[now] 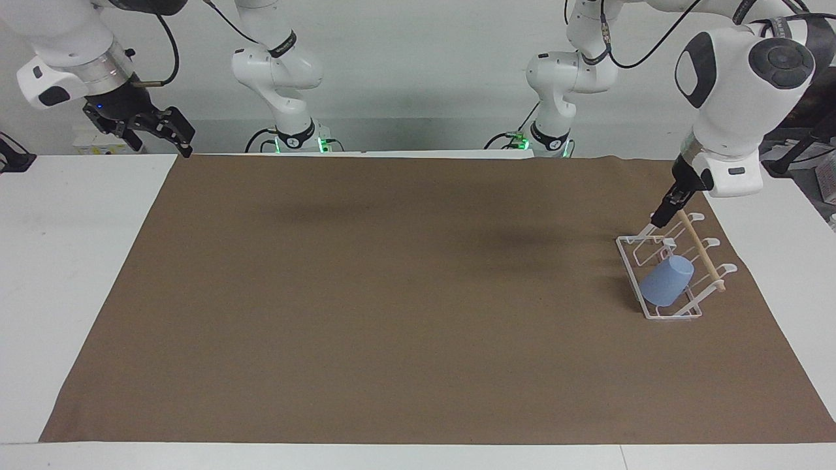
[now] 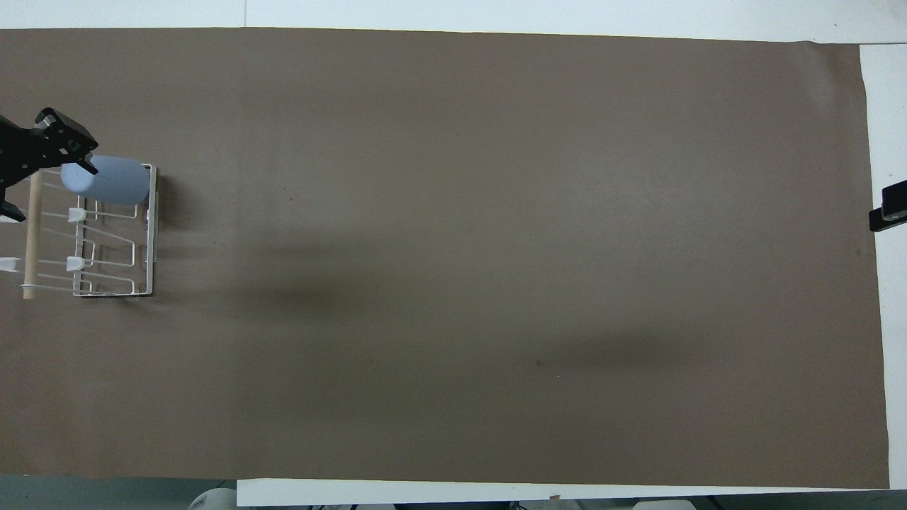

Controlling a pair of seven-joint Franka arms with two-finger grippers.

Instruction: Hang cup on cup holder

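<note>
I see the cup [image 1: 666, 281] hung on the holder [image 1: 630, 260], slipped upside down over a slanted prong at the end of the rack farther from the robots, its closed bottom pointing up toward the wooden rod [image 1: 701, 251] and its rim down toward the base wire. In the overhead view the cup [image 2: 106, 180] lies across that same end of the holder [image 2: 150, 234], its bottom beside the rod [image 2: 31, 234]. The holder stands on the brown mat [image 1: 392, 294] at the left arm's end of the table.

My left gripper [image 1: 661, 215] hangs over the holder, clear of the cup and holding nothing. From above, the left gripper [image 2: 42, 166] shows its fingers spread apart, one fingertip overlapping the cup's bottom in that view.

My right gripper [image 1: 160, 130] waits up in the air off the mat's corner at the right arm's end, fingers parted and empty; overhead, only a dark tip [image 2: 889, 207] shows at the frame's edge.
</note>
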